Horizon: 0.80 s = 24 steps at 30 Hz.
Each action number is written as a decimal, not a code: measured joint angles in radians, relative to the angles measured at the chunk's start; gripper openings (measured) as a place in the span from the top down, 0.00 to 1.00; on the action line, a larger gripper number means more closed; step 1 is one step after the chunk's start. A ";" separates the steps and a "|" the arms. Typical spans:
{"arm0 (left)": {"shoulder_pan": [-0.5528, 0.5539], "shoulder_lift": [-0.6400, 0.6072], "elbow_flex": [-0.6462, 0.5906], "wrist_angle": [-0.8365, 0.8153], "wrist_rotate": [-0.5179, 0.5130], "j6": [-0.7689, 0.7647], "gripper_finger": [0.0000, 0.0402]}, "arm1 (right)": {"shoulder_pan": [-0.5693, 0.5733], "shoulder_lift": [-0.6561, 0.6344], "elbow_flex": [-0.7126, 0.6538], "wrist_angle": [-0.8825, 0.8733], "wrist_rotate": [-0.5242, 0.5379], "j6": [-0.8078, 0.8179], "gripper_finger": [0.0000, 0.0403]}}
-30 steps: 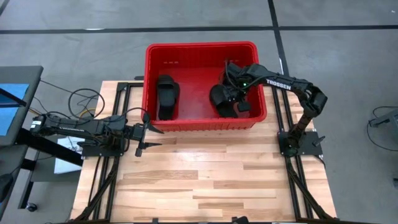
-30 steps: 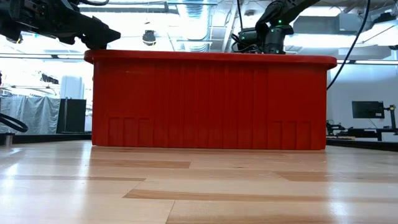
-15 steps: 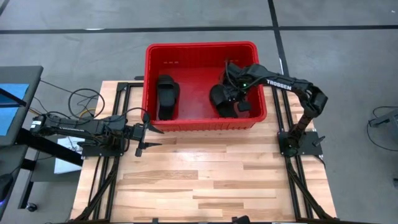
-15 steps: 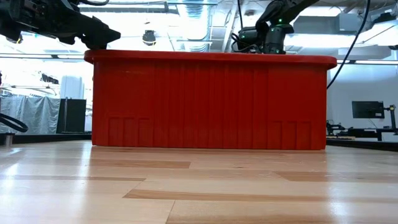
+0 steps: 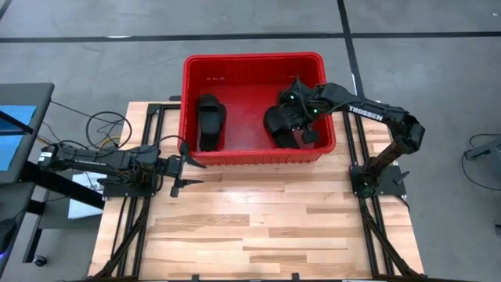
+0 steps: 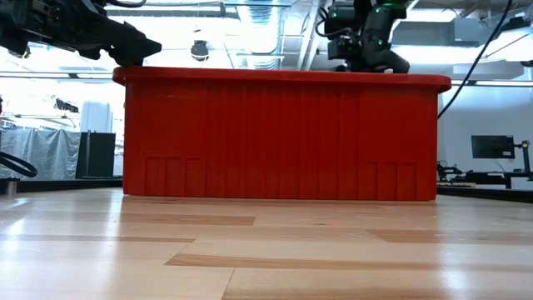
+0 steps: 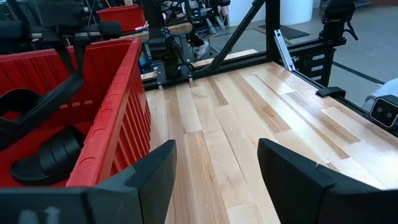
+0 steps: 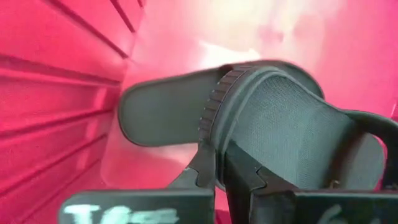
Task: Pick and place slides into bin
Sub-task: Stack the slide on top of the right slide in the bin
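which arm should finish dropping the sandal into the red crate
Right. Its end effector already hangs inside the large red plastic bin beside matte black slide sandals; the left end effector waits outside.

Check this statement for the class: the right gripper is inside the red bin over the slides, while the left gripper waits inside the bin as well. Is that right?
Not quite. The high view shows the left gripper outside the bin, open, over the table near the bin's front left corner. The rest holds: the right gripper is inside the bin, over the slides on its right side.
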 joint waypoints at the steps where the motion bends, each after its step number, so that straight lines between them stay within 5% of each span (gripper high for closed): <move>1: 0.000 0.000 0.000 0.000 0.000 0.000 0.46 | 0.010 -0.002 0.000 0.002 0.000 0.004 1.00; 24: 0.000 0.000 0.000 0.000 0.000 0.000 0.46 | 0.020 0.146 0.005 -0.038 -0.107 0.003 1.00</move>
